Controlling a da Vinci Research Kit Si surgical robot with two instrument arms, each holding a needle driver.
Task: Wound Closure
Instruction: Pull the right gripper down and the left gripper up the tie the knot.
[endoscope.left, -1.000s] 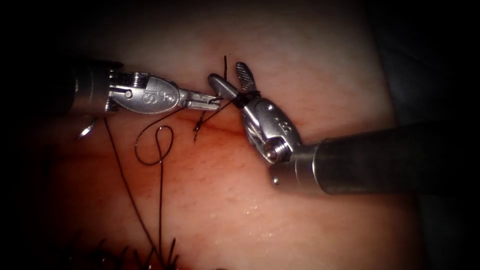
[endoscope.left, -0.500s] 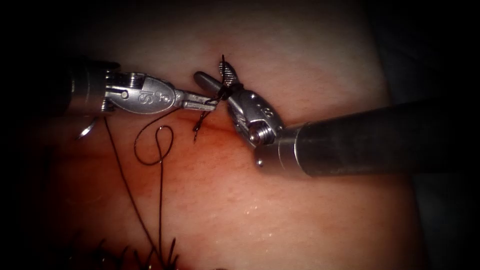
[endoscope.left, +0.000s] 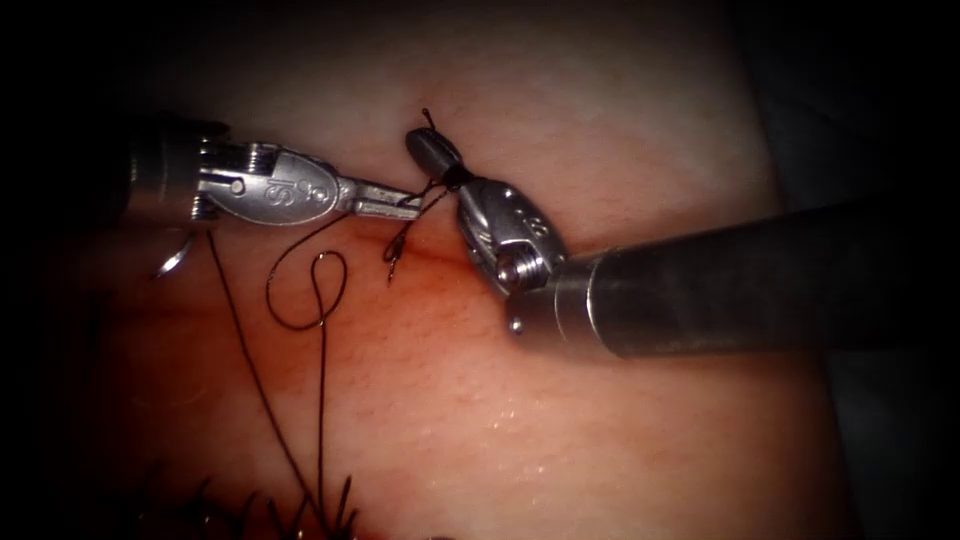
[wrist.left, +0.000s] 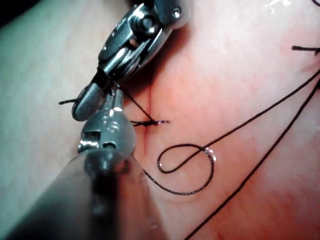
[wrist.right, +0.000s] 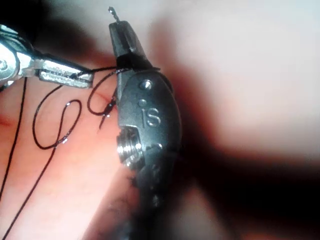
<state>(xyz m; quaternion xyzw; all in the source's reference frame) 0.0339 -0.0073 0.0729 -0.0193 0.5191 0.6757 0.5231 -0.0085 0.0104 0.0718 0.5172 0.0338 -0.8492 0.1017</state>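
Knot-tying at centre frame — steel left tool (endoscope.left: 400, 206) pinches thin black thread (endoscope.left: 322, 390); steel right tool's (endoscope.left: 432, 152) fingers pressed together on its short end — needs opposing tension next.

Both claws, left (endoscope.left: 405, 205) and right (endoscope.left: 432, 152), clamp the thread (endoscope.left: 322, 400).

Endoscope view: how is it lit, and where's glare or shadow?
Endoscope view: light pools mid-tissue, rim dark; glare on the left tool and right tool, both shut on thread; needle lies on tissue beside the left tool. Right wrist view: right tool's shadow crosses tissue.
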